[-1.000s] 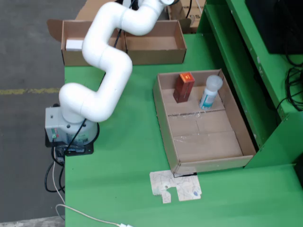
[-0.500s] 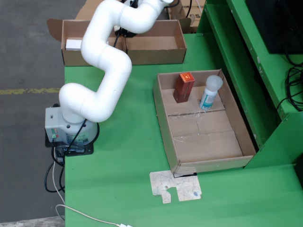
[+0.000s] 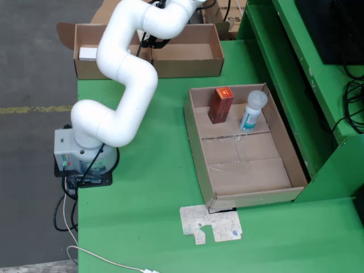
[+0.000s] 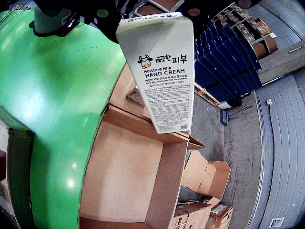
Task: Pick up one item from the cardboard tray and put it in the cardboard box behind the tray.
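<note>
I have the pick behind me, by the look of things: in the view that rides on my gripper (image 4: 157,9), a white hand cream carton (image 4: 162,71) hangs straight out from it, its top end pinched up at the edge of the picture where the fingers are mostly out of sight, so I read the gripper as closed on the carton rather than seeing the jaws plainly. Below and beyond the carton lies the open cardboard box (image 4: 138,167), its brown floor bare where I can see it, with the green tabletop (image 4: 52,95) curving along its left side in that view. The carton appears to hang over the box's near wall and interior, not yet resting on anything. In the fixed view my arm (image 3: 125,68) reaches up and back over the box (image 3: 187,57) at the far end of the tabletop; the gripper itself is hidden there behind the arm's upper links. A small white item (image 3: 88,54) sits in the box's left end in that view. The cardboard tray (image 3: 284,148) nearer the front holds a red-brown carton (image 3: 220,105) and a white bottle (image 3: 252,111), both standing at its far end, just beside each other. So I judge lifting and carrying largely done; what is left is lowering the carton in and letting go.
</note>
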`<state>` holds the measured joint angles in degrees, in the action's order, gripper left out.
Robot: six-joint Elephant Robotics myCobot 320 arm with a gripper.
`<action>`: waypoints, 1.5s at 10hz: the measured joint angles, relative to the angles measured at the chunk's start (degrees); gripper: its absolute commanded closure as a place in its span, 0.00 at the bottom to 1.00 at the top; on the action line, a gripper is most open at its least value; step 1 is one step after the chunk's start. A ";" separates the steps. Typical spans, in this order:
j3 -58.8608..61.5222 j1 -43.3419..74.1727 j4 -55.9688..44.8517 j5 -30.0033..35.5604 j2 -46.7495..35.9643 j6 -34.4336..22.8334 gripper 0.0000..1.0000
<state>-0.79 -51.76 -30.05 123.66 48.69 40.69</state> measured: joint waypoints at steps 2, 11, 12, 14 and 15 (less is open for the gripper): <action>0.00 0.17 -0.18 -0.09 -0.09 -1.14 1.00; 0.00 0.61 2.46 -0.53 0.26 1.14 1.00; 0.18 1.49 5.62 -1.06 1.58 3.60 1.00; 0.36 1.49 10.63 -3.87 3.34 5.10 1.00; 0.36 1.49 13.71 -7.12 3.69 5.10 1.00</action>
<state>-0.43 -50.27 -16.34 116.54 52.38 45.79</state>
